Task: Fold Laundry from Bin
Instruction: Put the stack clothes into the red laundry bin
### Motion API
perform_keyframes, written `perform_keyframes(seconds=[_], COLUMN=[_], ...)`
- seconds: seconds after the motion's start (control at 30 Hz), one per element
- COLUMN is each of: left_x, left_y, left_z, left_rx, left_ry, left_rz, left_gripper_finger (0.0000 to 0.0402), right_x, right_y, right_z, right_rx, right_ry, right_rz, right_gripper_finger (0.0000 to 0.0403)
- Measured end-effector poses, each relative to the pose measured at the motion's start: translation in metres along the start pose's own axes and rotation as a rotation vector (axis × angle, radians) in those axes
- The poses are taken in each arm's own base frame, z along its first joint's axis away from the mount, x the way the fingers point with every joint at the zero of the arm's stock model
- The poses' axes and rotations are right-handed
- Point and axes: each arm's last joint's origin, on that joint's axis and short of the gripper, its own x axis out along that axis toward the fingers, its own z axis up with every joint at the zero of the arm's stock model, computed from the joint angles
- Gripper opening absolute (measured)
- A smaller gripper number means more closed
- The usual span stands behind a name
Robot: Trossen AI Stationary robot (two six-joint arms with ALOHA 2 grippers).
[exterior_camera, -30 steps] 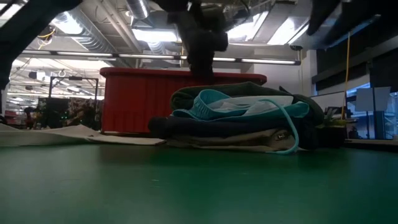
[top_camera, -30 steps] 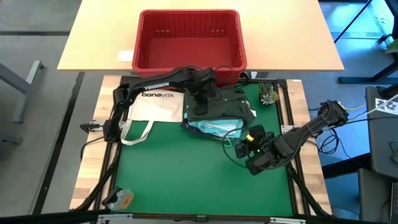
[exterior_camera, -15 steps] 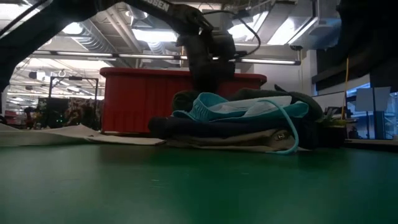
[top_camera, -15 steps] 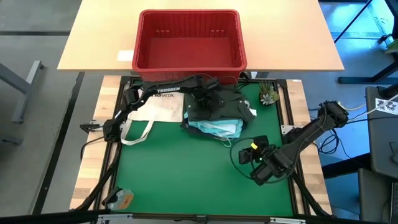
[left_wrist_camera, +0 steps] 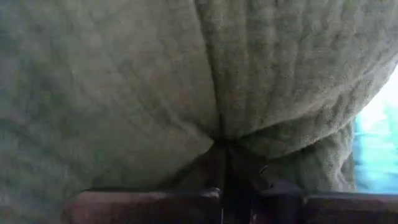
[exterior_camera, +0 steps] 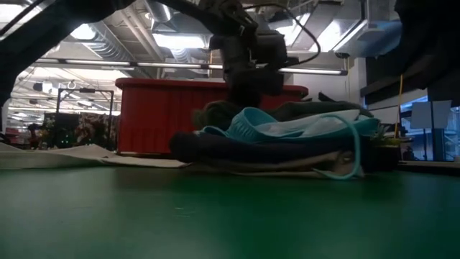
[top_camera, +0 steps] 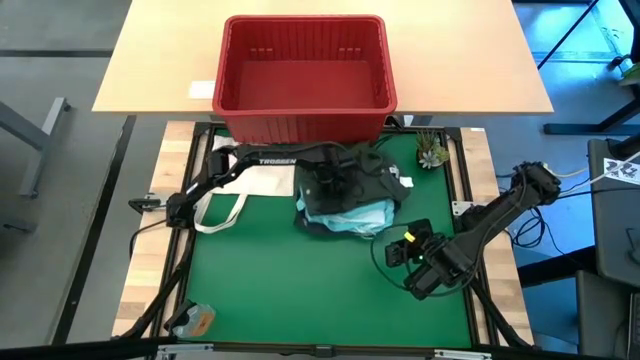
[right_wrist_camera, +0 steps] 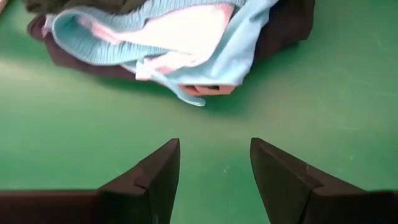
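— Where is the laundry?
— Heaped on the green mat, just in front of the bin: dark green cloth on top, light turquoise beneath it, a dark grey layer below, a pale tan edge at the bottom.
— And the bin?
— Red, slotted, upright on the wooden table, nothing visible inside

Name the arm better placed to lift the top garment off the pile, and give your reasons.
Left. The left gripper is shut on the dark green garment atop the laundry pile. The right gripper is open above bare green mat, short of the pile.
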Motion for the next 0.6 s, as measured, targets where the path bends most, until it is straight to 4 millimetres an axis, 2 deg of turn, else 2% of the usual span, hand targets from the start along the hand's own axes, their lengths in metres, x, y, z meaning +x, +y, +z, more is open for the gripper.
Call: perform_keyframes(seconds=[0.4, 0.5, 0.6], left_x=[0.009, 0.007, -0.004], left_y=[-0.081, -0.094, -0.101], left_z=[-0.004, -0.004, 0.0], left_rx=[-0.007, 0.011, 0.015], left_ry=[0.05, 0.051, 0.015], left_rz=[-0.105, -0.112, -0.119], left_gripper_finger=[0.0001, 0.0001, 0.0001], right_x=[-0.018, -0.021, -0.021], right_y=[-0.008, -0.009, -0.009], right_z=[0.015, 0.019, 0.021], right_rx=[-0.111, -0.121, -0.126], right_ry=[0.014, -0.014, -0.051], right_rz=[0.064, 0.09, 0.108], right_gripper_finger=[0.0195, 0.0195, 0.0195])
